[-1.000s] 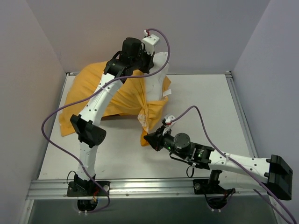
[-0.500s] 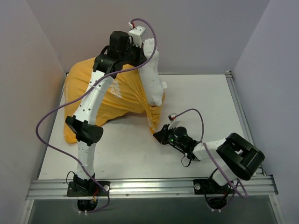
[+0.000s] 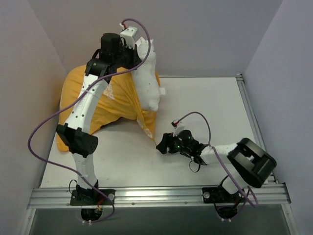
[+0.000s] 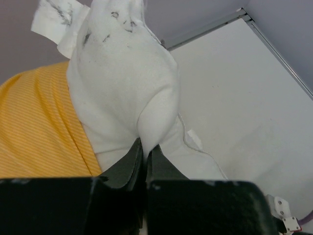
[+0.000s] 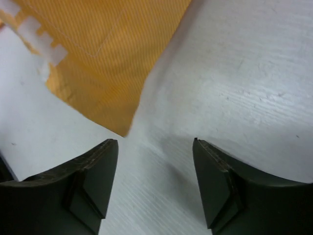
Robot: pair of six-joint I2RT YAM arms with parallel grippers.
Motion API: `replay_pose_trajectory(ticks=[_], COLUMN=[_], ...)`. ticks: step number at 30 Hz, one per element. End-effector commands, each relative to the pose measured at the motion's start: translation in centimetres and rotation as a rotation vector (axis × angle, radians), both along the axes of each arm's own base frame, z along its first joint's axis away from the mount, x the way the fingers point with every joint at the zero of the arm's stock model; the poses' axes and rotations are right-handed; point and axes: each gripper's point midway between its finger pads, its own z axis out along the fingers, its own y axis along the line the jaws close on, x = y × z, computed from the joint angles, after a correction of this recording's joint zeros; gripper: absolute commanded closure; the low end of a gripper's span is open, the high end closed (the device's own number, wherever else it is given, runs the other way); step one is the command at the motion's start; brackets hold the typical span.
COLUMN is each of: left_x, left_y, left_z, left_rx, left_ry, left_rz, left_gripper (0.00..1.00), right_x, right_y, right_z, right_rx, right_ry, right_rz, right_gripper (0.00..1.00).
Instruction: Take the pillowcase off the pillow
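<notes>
The pillowcase (image 3: pixel 122 100) is orange-yellow with fine stripes and white blocky print. The pillow (image 3: pixel 146 83) is white with dark smudges. The surface (image 3: pixel 210 105) is white, the cables (image 3: pixel 195 113) purple.

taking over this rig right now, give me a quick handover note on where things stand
Left gripper: shut on the pillow, holding its bare white end up at the back of the table.
Right gripper: open, low over the table, holding nothing. A loose corner of the pillowcase lies just ahead of its fingers.
Done: one end of the pillow is out of the pillowcase.
Left: the rest of the pillow appears to be inside the pillowcase, bunched at the back left. A likely next move is to bring the open right gripper up to the bare white part of the pillow and grip there.
</notes>
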Motion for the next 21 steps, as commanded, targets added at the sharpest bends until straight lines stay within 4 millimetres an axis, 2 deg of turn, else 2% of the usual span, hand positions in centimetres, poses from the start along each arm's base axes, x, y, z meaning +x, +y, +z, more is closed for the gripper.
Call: replay_pose_trajectory(ticks=[1, 2, 4, 6, 7, 8, 10, 12, 13, 15, 16, 18, 21], left_x=[-3.7, -4.0, -4.4, -5.1, -5.3, -5.9, -6.3, -6.9, -7.0, -7.4, -7.6, -7.7, -7.6], left_y=[-0.4, -0.7, -1.5, -2.5, -2.9, -3.7, -4.5, -5.2, -5.3, -5.8, -5.9, -6.0, -6.0], left_z=[6.4, 5.0, 4.3, 3.7, 3.5, 3.4, 3.5, 3.5, 3.7, 3.9, 3.9, 3.8, 3.7], left_rx=[-0.083, -0.073, -0.064, -0.040, -0.031, -0.028, -0.036, -0.052, -0.058, -0.063, -0.064, -0.063, -0.063], left_ry=[-0.158, -0.120, -0.101, -0.097, -0.096, -0.094, -0.086, -0.072, -0.069, -0.072, -0.070, -0.068, -0.065], left_rz=[-0.052, -0.063, -0.080, -0.103, -0.111, -0.129, -0.144, -0.158, -0.161, -0.171, -0.174, -0.177, -0.178], left_gripper=[0.98, 0.98, 0.98, 0.98, 0.98, 0.98, 0.98, 0.98, 0.98, 0.98, 0.98, 0.98, 0.98], right_x=[0.2, 1.3, 1.4, 1.6, 1.6, 1.7, 2.7, 3.8, 5.1, 6.2, 7.1, 8.7, 10.3], right_y=[-0.7, -0.8, -2.3, -3.2, -3.4, -3.3, -2.6, -1.8, -0.7, 0.5, 1.3, 1.0, 0.3], right_z=[5.5, 8.5, 12.4, 15.2, 17.9, 19.3, 22.5, 23.3, 23.8, 24.2, 23.6, 24.1, 23.3], right_rx=[-0.090, -0.079, -0.083, -0.088, -0.062, -0.053, -0.026, -0.026, -0.023, 0.004, 0.028, 0.060, 0.074], right_ry=[-0.059, -0.129, -0.200, -0.264, -0.302, -0.324, -0.373, -0.373, -0.361, -0.338, -0.302, -0.282, -0.246], right_rz=[0.026, 0.005, -0.029, -0.034, -0.040, -0.043, -0.044, -0.047, -0.051, -0.056, -0.073, -0.133, -0.229], right_gripper=[0.31, 0.22, 0.18, 0.16, 0.13, 0.12, 0.01, 0.00, 0.00, 0.00, 0.00, 0.00, 0.00])
